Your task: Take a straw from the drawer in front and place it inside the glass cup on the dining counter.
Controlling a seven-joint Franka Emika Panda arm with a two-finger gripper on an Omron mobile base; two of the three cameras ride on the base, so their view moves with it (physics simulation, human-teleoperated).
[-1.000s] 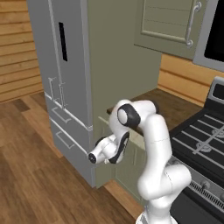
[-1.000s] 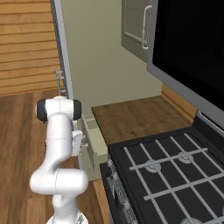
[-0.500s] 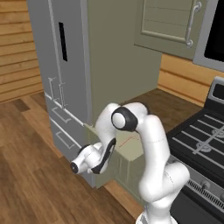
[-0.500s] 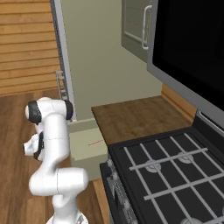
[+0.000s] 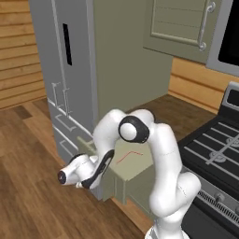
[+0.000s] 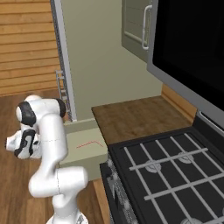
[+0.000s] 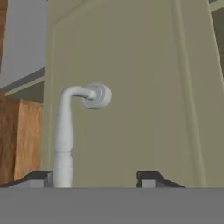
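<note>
Sage-green and shallow, the drawer (image 5: 133, 169) stands pulled out from under the brown wood-grain counter (image 6: 135, 117), open to the room. On its pale floor lies the straw (image 6: 90, 144), a thin pink-red line with a slight kink, alone near the middle of the box; in the left base view the same straw (image 5: 129, 155) shows just beyond the white arm's forearm.

At the drawer's front the tool (image 7: 96, 179) faces the flat green panel head-on. In the hand view its two dark tips sit apart at the bottom edge, and the silver bail handle (image 7: 70, 127) runs down from its round mount to the tip on the picture's left, lying against that tip rather than midway between the two. The other tip stands well apart from the handle, against bare green panel. The jaws look spread, but whether the handle is pinched I cannot tell. From the left base view the tool (image 5: 79, 175) sits low at the drawer's near face, the wrist folded below the dark elbow joint.

Behind the tool, past the drawer, rise the grey refrigerator (image 5: 70, 70) and a tall green side panel (image 5: 126, 56). To the tool's far side sits the black stove (image 6: 175, 170) with its grates, flush against the counter.
</note>
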